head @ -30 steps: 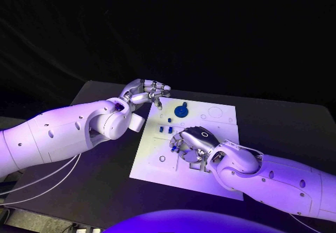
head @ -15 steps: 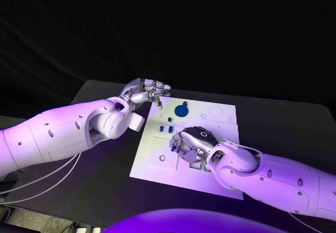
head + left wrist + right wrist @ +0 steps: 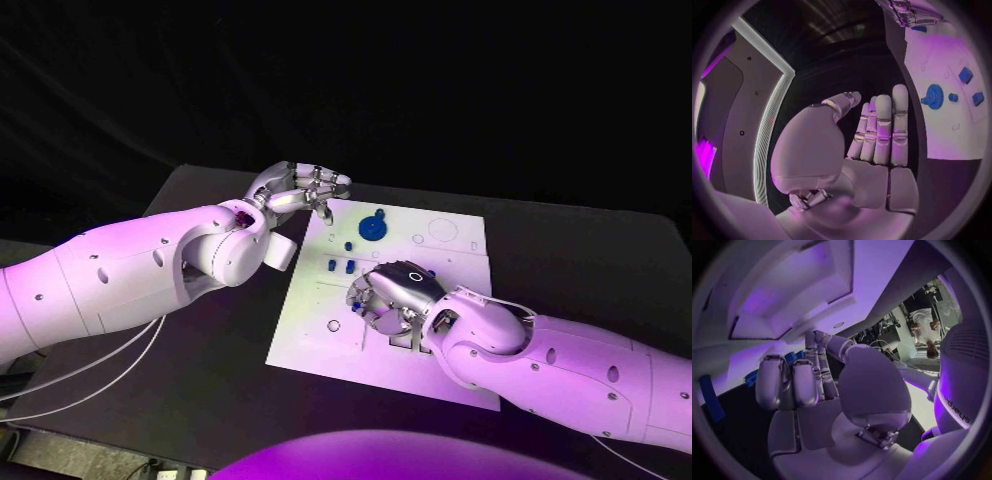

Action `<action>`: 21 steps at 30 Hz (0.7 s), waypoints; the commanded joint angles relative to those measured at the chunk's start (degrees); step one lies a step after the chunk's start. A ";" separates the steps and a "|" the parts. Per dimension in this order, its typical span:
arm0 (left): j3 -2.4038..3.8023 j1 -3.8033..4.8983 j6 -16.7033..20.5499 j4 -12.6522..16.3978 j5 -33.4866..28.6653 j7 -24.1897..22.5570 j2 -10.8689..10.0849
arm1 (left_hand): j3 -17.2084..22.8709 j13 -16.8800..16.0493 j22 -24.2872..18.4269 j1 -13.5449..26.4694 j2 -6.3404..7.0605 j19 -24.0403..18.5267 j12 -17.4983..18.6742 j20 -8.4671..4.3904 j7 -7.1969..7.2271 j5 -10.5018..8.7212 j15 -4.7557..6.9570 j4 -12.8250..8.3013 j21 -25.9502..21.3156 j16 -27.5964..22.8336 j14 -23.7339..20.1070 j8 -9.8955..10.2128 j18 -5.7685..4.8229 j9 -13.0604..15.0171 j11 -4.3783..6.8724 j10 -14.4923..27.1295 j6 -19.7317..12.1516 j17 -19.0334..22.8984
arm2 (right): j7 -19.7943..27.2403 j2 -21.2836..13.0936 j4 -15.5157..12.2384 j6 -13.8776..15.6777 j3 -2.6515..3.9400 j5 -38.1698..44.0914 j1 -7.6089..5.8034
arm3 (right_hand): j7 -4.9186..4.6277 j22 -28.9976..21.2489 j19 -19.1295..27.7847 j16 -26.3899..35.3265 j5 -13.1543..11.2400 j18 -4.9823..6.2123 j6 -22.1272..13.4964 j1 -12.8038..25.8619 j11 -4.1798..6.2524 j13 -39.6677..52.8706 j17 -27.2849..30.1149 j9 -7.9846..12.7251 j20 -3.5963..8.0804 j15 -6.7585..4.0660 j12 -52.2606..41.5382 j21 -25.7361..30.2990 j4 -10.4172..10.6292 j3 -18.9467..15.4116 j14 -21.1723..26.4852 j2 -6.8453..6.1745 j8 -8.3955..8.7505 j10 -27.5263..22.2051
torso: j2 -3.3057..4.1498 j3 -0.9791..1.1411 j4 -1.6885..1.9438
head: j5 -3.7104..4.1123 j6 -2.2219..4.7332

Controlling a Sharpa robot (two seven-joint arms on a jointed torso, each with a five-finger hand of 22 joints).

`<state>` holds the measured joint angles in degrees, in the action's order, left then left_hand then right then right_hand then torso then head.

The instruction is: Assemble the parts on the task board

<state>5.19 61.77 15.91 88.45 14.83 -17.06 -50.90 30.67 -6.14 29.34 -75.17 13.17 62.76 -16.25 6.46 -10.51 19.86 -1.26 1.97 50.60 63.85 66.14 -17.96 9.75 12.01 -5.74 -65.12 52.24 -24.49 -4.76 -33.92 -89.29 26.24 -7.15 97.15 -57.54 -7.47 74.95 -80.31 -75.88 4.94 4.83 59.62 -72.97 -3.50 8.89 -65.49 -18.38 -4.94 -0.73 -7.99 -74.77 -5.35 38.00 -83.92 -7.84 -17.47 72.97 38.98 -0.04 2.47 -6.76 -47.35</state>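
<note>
Head view: the smooth white left arm ends in a jointed silver left hand [image 3: 299,190], fingers curled over the matte black table [image 3: 231,330] just off the board's 11 o'clock corner; the left wrist view shows them straight, together and empty. The flat white board [image 3: 325,345] carries a round blue disc [image 3: 374,227] and small blue blocks [image 3: 338,266]. At 3 o'clock of the blocks, the right hand [image 3: 389,297] bends fingers down onto the board; whether they pinch anything is hidden.
</note>
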 commanded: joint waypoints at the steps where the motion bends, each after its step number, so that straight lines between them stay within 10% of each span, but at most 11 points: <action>1: 0.04 -0.02 -0.83 0.09 0.22 -0.21 0.10 | -0.12 0.09 -0.06 -0.46 -0.03 0.40 0.21 -0.03 -0.20 0.02 -0.13 -0.17 -0.39 -0.27 -0.42 0.38 0.81 -0.08 -0.34 0.19 -0.26 0.06 | -0.66 -0.02 0.23 -2.94 -0.24 0.84 0.22 | -0.24 2.64 0.41 0.09 0.19 -0.70 -0.45 0.57 0.05 0.04 0.08 -0.17 -0.17 -0.21 0.31 0.17 0.32 -0.10 -1.53 -0.12 -0.19 -0.30 | -0.06 -0.01 -0.01 | 0.06 0.03; 11: 0.04 -0.02 -0.83 0.08 0.23 -0.17 0.03 | -0.12 0.09 -0.06 -0.46 -0.03 0.40 0.21 -0.03 -0.20 0.02 -0.13 -0.17 -0.39 -0.27 -0.42 0.38 0.81 -0.08 -0.34 0.19 -0.26 0.06 | -0.25 -0.71 0.15 0.10 -0.27 0.51 0.21 | -2.38 1.73 1.37 0.00 0.35 -0.41 -6.31 2.39 -1.89 0.11 0.61 0.90 -1.33 1.32 2.39 1.67 1.33 -1.29 -1.30 -2.31 3.34 -4.19 | -0.02 0.04 -0.04 | 0.16 0.23; 21: 0.03 -0.02 -0.94 0.05 0.23 -0.15 -0.07 | -0.12 0.09 -0.06 -0.46 -0.03 0.40 0.21 -0.03 -0.20 0.02 -0.13 -0.17 -0.39 -0.27 -0.42 0.38 0.81 -0.08 -0.34 0.19 -0.26 0.06 | 0.34 -4.54 -4.03 4.01 0.24 -2.66 -0.30 | -2.56 1.36 1.75 0.09 0.12 -0.22 -8.29 2.39 -2.24 0.04 1.07 1.45 -1.78 1.65 2.46 2.31 1.49 -1.31 -1.08 -2.87 4.87 -5.46 | -0.04 0.04 -0.10 | 0.48 0.58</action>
<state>5.18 61.77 15.86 88.41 14.91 -16.97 -51.02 30.67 -6.14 29.35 -75.17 13.17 62.76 -16.25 6.46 -10.51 19.86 -1.26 1.97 50.60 63.85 66.14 -17.96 9.75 12.01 -5.74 -65.12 52.24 -24.49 -4.56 -38.14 -92.71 28.38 -7.02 95.90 -57.64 -10.08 74.94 -78.77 -75.87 5.30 4.84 51.72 -70.56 -6.05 8.90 -64.44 -17.01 -6.48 0.52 -5.34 -72.66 -4.17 36.82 -84.13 -10.25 -12.93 67.74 38.95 0.02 2.42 -6.36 -46.91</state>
